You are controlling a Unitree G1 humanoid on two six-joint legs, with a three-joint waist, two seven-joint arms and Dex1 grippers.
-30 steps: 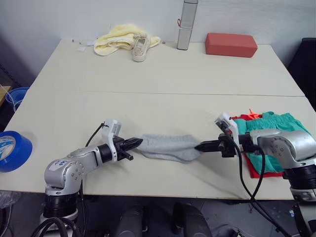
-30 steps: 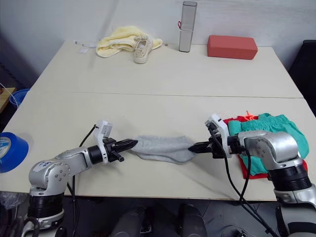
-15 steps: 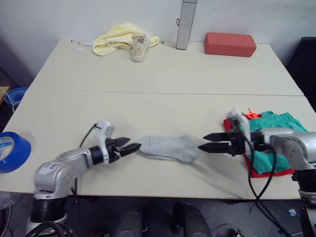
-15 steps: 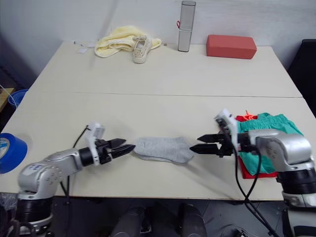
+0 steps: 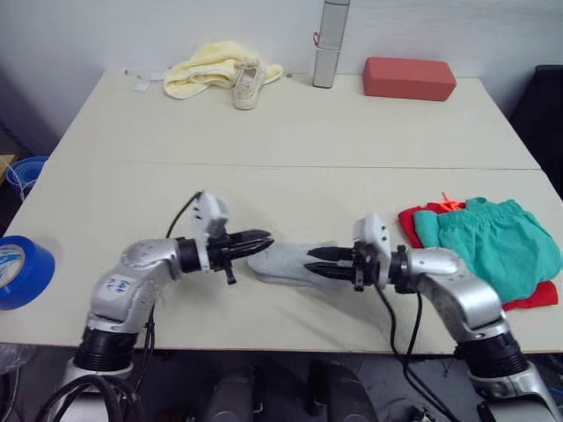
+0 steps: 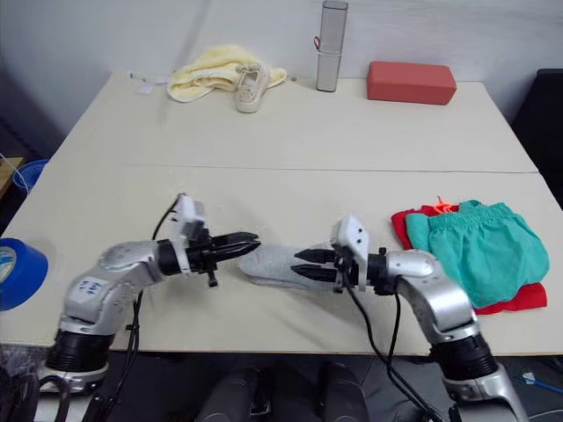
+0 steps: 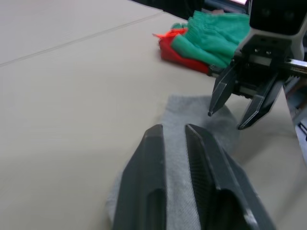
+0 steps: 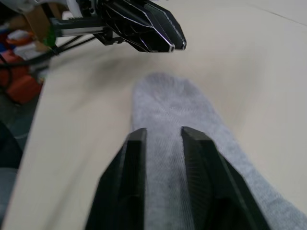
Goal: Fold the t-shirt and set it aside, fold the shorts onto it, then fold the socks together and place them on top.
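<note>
Both claws have come in over the socks (image 5: 286, 262) since a second ago, when each pinched one end of the grey bundle and held it stretched; half a second ago they had let go and stood off either end. Your right arm has swung furthest, from beside the clothes pile to the middle of the bench (image 5: 290, 132).

Left claw (image 5: 264, 238): fingers nearly together, a narrow gap between them, gripping nothing. You see it poised just above the left end of the socks, tips pointing right.

Right claw (image 5: 314, 263): fingers parted, gripping nothing. It lies low over the right half of the socks, tips pointing left toward the left claw. From the left wrist you see its two tips spread over the grey knit; whether they touch the cloth, you cannot tell.

Socks: flat on the bench near its front edge, between the two arms, no longer held stretched as they were a second ago.

Off to your right, near the bench's right edge, the shorts (image 5: 493, 242) lie folded on the t-shirt (image 5: 537, 297), red showing at the pile's left and front edges. An orange drawstring (image 5: 451, 202) pokes out at the back.

Far side: yellow cloth (image 5: 204, 70) with a small pale shoe (image 5: 249, 83) against it, a grey upright cylinder (image 5: 330, 42), a red-brown block (image 5: 409, 77). Blue tape roll (image 5: 19, 270) at the left edge.
</note>
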